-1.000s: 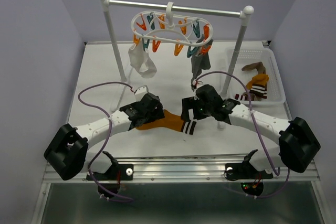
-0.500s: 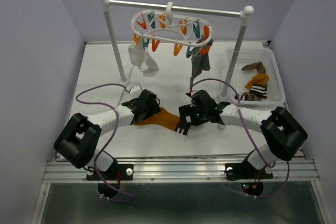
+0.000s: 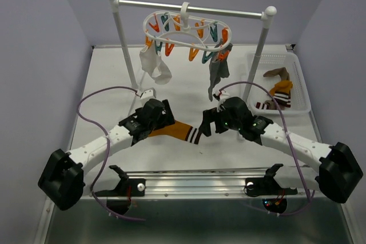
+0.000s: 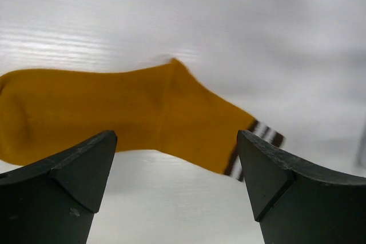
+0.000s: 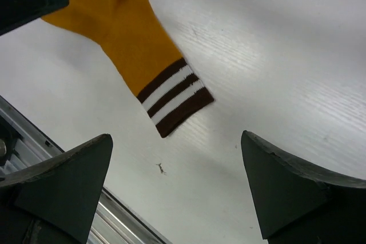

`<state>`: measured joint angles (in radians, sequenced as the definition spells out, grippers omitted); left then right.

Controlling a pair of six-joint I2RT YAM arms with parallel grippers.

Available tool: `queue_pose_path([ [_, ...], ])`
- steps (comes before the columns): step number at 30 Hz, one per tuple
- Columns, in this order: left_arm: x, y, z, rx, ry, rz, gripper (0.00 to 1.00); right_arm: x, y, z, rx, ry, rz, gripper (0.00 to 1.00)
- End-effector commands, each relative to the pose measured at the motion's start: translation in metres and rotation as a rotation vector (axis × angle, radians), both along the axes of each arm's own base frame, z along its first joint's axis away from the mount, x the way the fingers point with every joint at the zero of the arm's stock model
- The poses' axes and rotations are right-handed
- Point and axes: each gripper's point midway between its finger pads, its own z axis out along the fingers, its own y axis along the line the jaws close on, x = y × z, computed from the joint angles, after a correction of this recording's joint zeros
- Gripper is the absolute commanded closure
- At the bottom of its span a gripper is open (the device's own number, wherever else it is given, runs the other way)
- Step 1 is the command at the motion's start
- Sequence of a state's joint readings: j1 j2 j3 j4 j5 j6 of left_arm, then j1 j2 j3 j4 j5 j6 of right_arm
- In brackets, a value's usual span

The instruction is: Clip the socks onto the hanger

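Note:
A mustard-orange sock [image 3: 178,129] with a brown-and-white striped cuff lies flat on the table, also seen as the sock [image 4: 131,115] in the left wrist view and the sock [image 5: 128,44] in the right wrist view. My left gripper [image 3: 159,119] hovers at its foot end, open, nothing between its fingers [image 4: 68,181]. My right gripper [image 3: 207,125] hovers by the cuff, open and empty too. The white oval hanger [image 3: 186,31] hangs from the rail, with a white sock [image 3: 154,67] and a grey sock [image 3: 218,68] clipped to it.
The metal rail stand [image 3: 120,32] with ball-topped posts straddles the back of the table. A white perforated basket [image 3: 300,84] at the right holds more socks [image 3: 279,90]. The table's metal front edge [image 5: 123,221] lies close below the right gripper.
Both arms have swung their elbows outward and lower. The grippers stay open over the orange sock, the right one turned slightly, uncovering the striped cuff.

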<state>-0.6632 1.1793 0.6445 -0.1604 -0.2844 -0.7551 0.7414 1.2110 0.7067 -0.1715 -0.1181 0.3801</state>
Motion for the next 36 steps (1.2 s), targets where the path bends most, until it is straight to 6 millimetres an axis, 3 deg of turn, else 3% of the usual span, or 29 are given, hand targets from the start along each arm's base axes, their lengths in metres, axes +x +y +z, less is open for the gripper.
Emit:
queue_pose_path([
  [1, 0.003, -0.029, 0.090, -0.097, -0.221, -0.179, 0.01, 0.021, -0.006, 0.048, 0.023, -0.171, -0.059, 0.00],
  [4, -0.001, -0.030, 0.146, -0.154, -0.355, -0.226, 0.01, 0.014, -0.007, 0.074, 0.056, -0.216, -0.022, 0.00],
  [5, -0.001, -0.028, 0.159, -0.161, -0.384, -0.223, 0.01, 0.013, -0.002, 0.092, 0.080, -0.241, 0.006, 0.00],
  [7, 0.000, -0.010, 0.199, -0.165, -0.466, -0.154, 0.01, 0.004, 0.008, 0.121, 0.133, -0.283, 0.100, 0.00],
  [8, 0.000, -0.004, 0.211, -0.165, -0.490, -0.128, 0.01, -0.001, 0.012, 0.124, 0.142, -0.292, 0.132, 0.00],
  [9, 0.002, 0.007, 0.229, -0.161, -0.530, -0.073, 0.01, 0.002, 0.016, 0.143, 0.171, -0.338, 0.141, 0.00],
  [11, 0.001, 0.021, 0.249, -0.176, -0.574, -0.005, 0.01, -0.002, 0.031, 0.171, 0.207, -0.415, 0.200, 0.00],
  [12, 0.001, 0.028, 0.255, -0.180, -0.593, 0.033, 0.01, -0.002, 0.035, 0.172, 0.209, -0.430, 0.214, 0.00],
  [13, 0.003, 0.043, 0.262, -0.192, -0.612, 0.129, 0.01, 0.006, 0.044, 0.191, 0.239, -0.484, 0.225, 0.00],
  [14, 0.004, 0.051, 0.262, -0.189, -0.612, 0.181, 0.01, 0.005, 0.053, 0.202, 0.265, -0.503, 0.237, 0.00],
  [16, 0.003, 0.076, 0.259, -0.154, -0.593, 0.319, 0.01, 0.012, 0.068, 0.242, 0.352, -0.577, 0.235, 0.00],
  [17, 0.001, 0.083, 0.257, -0.173, -0.582, 0.379, 0.01, 0.014, 0.077, 0.253, 0.383, -0.605, 0.230, 0.00],
  [18, -0.002, 0.096, 0.250, -0.128, -0.566, 0.427, 0.01, 0.022, 0.089, 0.251, 0.385, -0.604, 0.222, 0.00],
  [19, -0.003, 0.101, 0.248, -0.114, -0.562, 0.450, 0.01, 0.023, 0.100, 0.276, 0.440, -0.667, 0.225, 0.00],
  [21, -0.007, 0.112, 0.244, -0.092, -0.558, 0.499, 0.01, 0.035, 0.110, 0.292, 0.479, -0.704, 0.164, 0.00],
  [22, -0.007, 0.114, 0.238, -0.082, -0.550, 0.511, 0.01, 0.041, 0.123, 0.288, 0.480, -0.714, 0.168, 0.00],
  [23, -0.009, 0.117, 0.237, -0.087, -0.551, 0.524, 0.01, 0.048, 0.126, 0.312, 0.527, -0.751, 0.082, 0.00],
  [25, -0.009, 0.119, 0.232, -0.090, -0.544, 0.525, 0.01, 0.065, 0.144, 0.310, 0.504, -0.776, 0.028, 0.00],
  [28, -0.009, 0.121, 0.229, -0.099, -0.539, 0.535, 0.01, 0.100, 0.139, 0.329, 0.522, -0.807, -0.203, 0.00],
  [29, -0.010, 0.120, 0.229, -0.116, -0.539, 0.535, 0.01, 0.123, 0.132, 0.324, 0.500, -0.792, -0.352, 0.00],
  [31, -0.008, 0.107, 0.231, -0.128, -0.548, 0.448, 0.01, 0.145, 0.122, 0.315, 0.462, -0.811, -0.502, 0.00],
  [36, -0.006, 0.092, 0.230, -0.136, -0.540, 0.357, 0.01, 0.154, 0.116, 0.319, 0.469, -0.838, -0.584, 0.00],
])
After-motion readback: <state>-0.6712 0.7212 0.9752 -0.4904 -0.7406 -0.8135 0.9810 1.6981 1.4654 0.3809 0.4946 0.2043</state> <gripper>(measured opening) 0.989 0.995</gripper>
